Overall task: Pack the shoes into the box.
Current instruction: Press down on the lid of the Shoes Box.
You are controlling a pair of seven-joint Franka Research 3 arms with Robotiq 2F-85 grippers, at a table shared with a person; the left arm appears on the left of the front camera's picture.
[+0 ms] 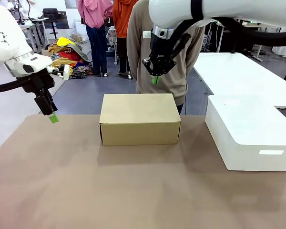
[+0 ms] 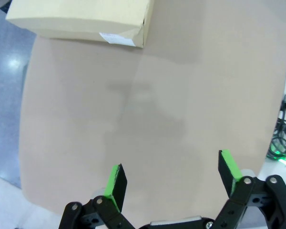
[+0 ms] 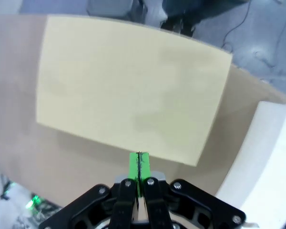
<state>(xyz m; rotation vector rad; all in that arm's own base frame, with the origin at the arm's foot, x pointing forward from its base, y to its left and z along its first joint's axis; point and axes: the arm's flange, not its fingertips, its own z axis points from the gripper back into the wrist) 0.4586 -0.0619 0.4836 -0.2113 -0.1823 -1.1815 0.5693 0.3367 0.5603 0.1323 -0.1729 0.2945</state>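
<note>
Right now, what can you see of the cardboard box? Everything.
The box is plain tan cardboard, rectangular, with its lid closed flat, so nothing inside shows. It sits squarely on the brown table, near the far edge at the middle, left of the white bin and apart from it. A small white label is on one side wall. Nothing else touches it.

This is a robotics lab or test hall, not a home. A plain brown table [image 1: 86, 191] stands on a grey floor [image 1: 81, 95] in an open room, with more white worktables [image 1: 238, 71] to the right and people standing about behind. An office chair [image 1: 51, 16] with desks, a heap of coloured clothes [image 1: 66, 55] on the floor, and cables [image 2: 282, 138] beside the table fit a working research space.
</note>
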